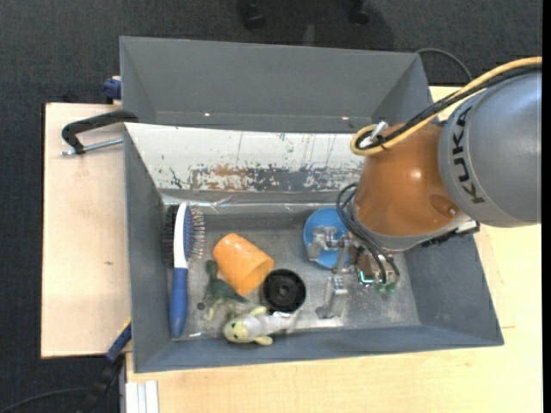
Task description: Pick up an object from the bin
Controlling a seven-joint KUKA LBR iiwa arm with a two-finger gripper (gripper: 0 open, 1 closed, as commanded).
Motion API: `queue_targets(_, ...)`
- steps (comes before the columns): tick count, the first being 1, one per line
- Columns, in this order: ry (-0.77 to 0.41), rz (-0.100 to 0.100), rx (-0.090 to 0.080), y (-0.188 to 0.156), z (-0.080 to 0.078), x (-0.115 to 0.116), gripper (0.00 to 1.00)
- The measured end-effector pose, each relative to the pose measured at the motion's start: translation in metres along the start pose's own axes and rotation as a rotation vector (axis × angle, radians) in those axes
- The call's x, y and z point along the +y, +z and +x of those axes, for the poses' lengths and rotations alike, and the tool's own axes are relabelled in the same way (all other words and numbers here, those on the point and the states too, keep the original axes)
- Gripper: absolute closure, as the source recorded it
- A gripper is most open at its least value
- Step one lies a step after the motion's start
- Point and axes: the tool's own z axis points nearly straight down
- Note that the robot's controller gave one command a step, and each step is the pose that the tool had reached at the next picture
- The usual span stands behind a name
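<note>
Nearest thing: a blue round piece (320, 227), right of centre in the frame, against the back of the bin floor; I can't make out what kind of thing it is
Gripper (336, 291): low in the bin, just below and to the right of the blue piece, over what looks to me like bare floor
Gripper state: I cannot tell whether it is wide or narrow; the wrist and its cables crowd the tip
Held: I see nothing in the gripper, so I count nothing as picked
Next nearest: a black round part (283, 289) just left of the gripper, apart from it
Further left: an orange cup (242, 263) on its side, touching or nearly touching the black part
Lower centre: a pale yellow toy (248, 327) at the front edge of the floor, below the cup
Left side: a blue brush (179, 269) lying along the left wall, well apart from the gripper
Bin (258, 84): grey, sloped walls, things spread on the left and middle of the floor
Arm: comes in from the right of the frame, its orange cover (400, 183) hanging above the right part of the floor
Done so far: by my reading the reach down into the bin is made
Left to do: close on one thing, most likely the blue piece or the black part, then lift it clear of the walls
Watch for: closing on bare floor between the two
</note>
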Motion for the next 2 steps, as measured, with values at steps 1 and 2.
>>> queue_targets(1, -0.025, 0.004, -0.013, 0.052, -0.0542, -0.0745, 0.0)
queue_targets(2, -0.03, 0.001, -0.013, 0.0491, -0.0538, -0.0693, 1.0)
